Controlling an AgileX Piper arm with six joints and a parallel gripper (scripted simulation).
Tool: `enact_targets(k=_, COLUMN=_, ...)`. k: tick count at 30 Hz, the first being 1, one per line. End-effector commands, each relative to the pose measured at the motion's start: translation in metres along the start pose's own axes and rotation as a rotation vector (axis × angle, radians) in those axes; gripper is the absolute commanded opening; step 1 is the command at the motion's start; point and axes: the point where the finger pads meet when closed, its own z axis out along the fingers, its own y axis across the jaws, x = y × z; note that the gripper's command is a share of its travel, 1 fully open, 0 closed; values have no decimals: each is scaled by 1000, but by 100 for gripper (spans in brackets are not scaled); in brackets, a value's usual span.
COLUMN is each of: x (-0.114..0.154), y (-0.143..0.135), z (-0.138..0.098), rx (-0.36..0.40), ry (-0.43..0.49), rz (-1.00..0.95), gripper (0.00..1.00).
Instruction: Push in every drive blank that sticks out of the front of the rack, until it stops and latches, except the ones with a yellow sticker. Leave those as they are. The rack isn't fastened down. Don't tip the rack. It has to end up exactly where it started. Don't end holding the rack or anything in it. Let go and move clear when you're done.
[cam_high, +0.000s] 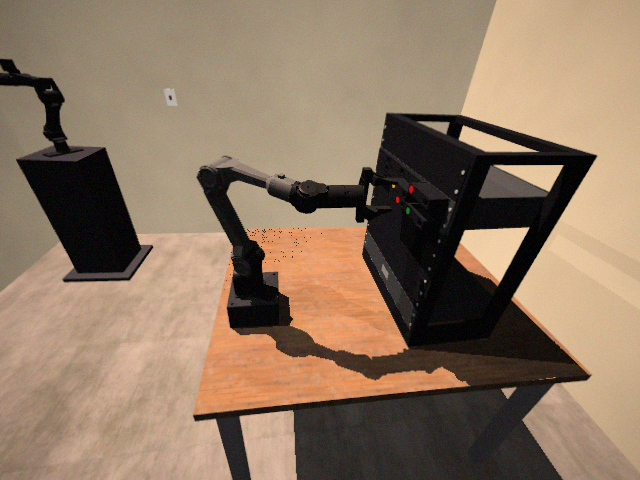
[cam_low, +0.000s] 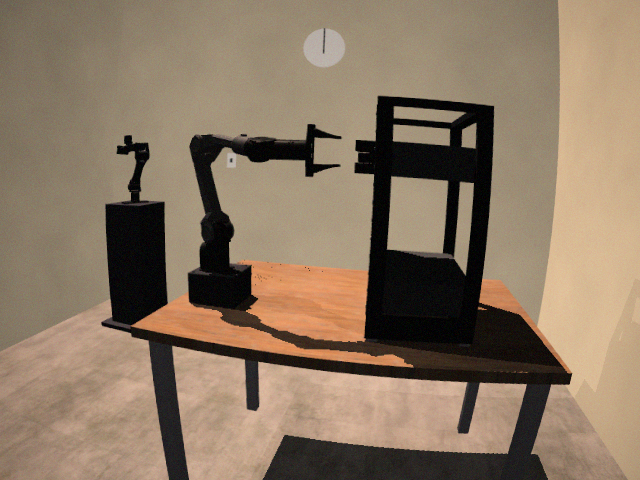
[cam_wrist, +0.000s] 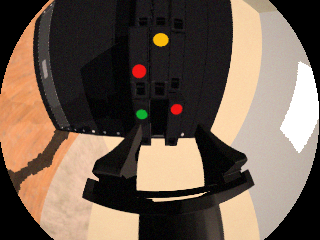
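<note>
The gripper is wide open, and nothing is between its fingers. It points level at the front of the rack. In the exterior view, the fingertips are one above the other, and there is a gap between them and the blanks which stick out of the rack. These blanks are at the upper part of the front.

The rack stands upright on the table, facing the arm. The arm stands on a black base on the same table.

Four stickers can be seen on the blanks. In the wrist view, the yellow sticker is the highest. One red sticker is below it to the left. Nearer to the fingers are the green sticker and the other red sticker, with a dark gap between them. How far each blank stands out, I cannot tell exactly.
</note>
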Motion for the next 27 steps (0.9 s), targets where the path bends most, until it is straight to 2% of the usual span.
enact_targets(k=1, x=0, y=0, z=1, rx=1, ry=-1, rz=0, gripper=100)
enact_targets(k=5, x=0, y=0, z=1, rx=1, ry=-1, rz=0, gripper=100)
enact_targets(k=6, x=0, y=0, z=1, rx=1, ry=-1, rz=0, gripper=0)
enact_targets(k=27, x=0, y=0, z=1, rx=1, ry=-1, rz=0, gripper=0)
